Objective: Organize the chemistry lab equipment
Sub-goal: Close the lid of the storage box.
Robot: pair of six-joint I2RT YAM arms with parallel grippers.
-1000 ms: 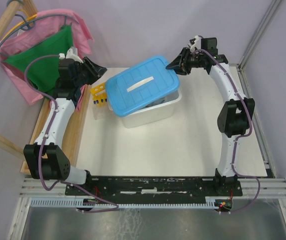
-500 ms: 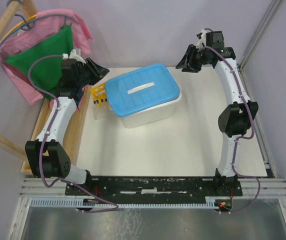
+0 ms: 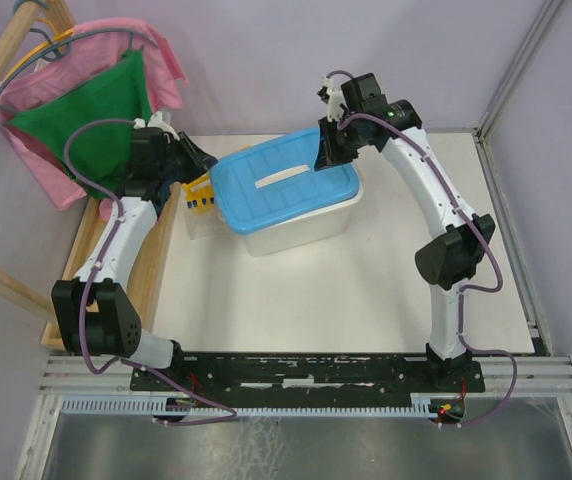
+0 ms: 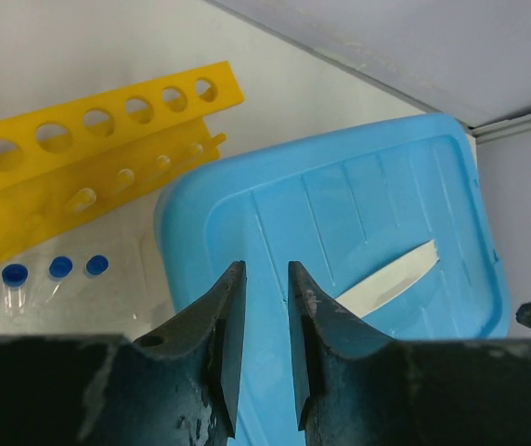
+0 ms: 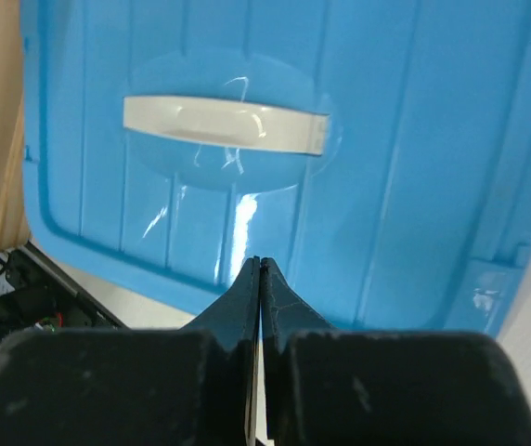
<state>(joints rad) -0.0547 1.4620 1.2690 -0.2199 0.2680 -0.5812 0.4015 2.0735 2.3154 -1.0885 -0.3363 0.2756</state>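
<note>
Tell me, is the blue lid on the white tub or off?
On: the blue lid covers the white tub's whole top, its pale handle facing up.

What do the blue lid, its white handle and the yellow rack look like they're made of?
Blue lid: looks like moulded plastic with a glossy finish, judging by the bright light glints and the ribs pressed into it.
White handle: probably smooth plastic, with shiny highlights along it.
Yellow rack: seemingly plastic, duller and slightly translucent, since its lower holes show faintly through the wall.
</note>
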